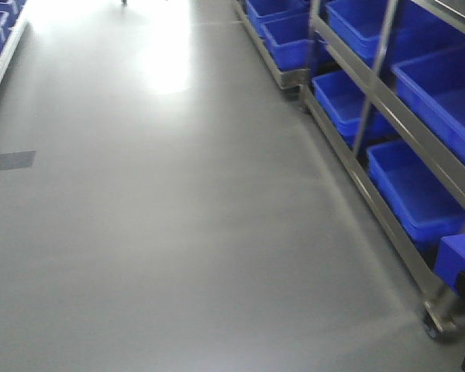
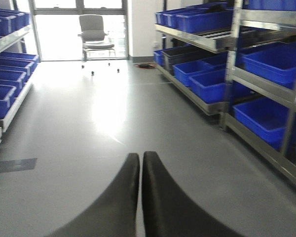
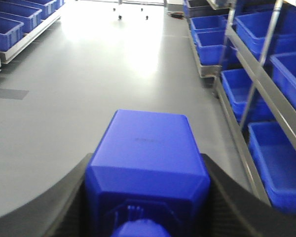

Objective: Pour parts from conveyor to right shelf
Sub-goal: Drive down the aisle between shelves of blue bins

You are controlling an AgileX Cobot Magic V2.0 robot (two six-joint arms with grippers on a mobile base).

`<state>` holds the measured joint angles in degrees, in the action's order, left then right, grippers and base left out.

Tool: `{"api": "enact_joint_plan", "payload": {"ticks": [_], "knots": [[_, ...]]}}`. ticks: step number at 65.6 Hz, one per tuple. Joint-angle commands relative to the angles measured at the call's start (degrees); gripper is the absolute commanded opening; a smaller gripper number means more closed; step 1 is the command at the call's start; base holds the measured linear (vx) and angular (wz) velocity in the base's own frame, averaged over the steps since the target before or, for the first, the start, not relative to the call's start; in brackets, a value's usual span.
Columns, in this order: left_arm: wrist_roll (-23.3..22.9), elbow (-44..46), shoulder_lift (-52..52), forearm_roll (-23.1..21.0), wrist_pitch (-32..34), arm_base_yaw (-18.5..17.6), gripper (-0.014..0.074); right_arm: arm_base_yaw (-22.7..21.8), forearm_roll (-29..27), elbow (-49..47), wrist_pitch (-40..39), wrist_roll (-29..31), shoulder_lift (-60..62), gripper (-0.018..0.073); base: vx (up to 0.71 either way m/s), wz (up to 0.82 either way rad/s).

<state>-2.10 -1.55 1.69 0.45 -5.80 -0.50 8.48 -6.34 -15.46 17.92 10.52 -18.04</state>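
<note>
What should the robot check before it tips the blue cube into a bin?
1. Grip on the blue cube: ok, the right gripper clamps it on both sides.
2. Is the left gripper free: ok, it is shut with nothing in it.
3. Is the right shelf near: ok, it runs along the robot's right side.
4. Are the blue bins open on top: ok.
5. Is the cube above a bin: not ok, it is over the grey floor.
6. Which bin to use: cannot tell.
</note>
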Motion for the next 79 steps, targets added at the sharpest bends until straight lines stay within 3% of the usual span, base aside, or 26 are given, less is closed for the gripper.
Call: {"api": "enact_joint_plan", "payload": {"ticks": [1, 79], "knots": [[-0.49, 1.12, 0.91, -0.45, 4.53, -0.31, -0.0006, -0.05, 0.17, -1.74, -4.18, 0.55, -0.32, -0.0001, 0.71, 0.43], [-0.49, 1.12, 0.91, -0.45, 4.53, -0.31, -0.0006, -0.05, 0.17, -1.74, -4.17, 0.55, -0.32, -0.0001, 0.68, 0.16]]}}
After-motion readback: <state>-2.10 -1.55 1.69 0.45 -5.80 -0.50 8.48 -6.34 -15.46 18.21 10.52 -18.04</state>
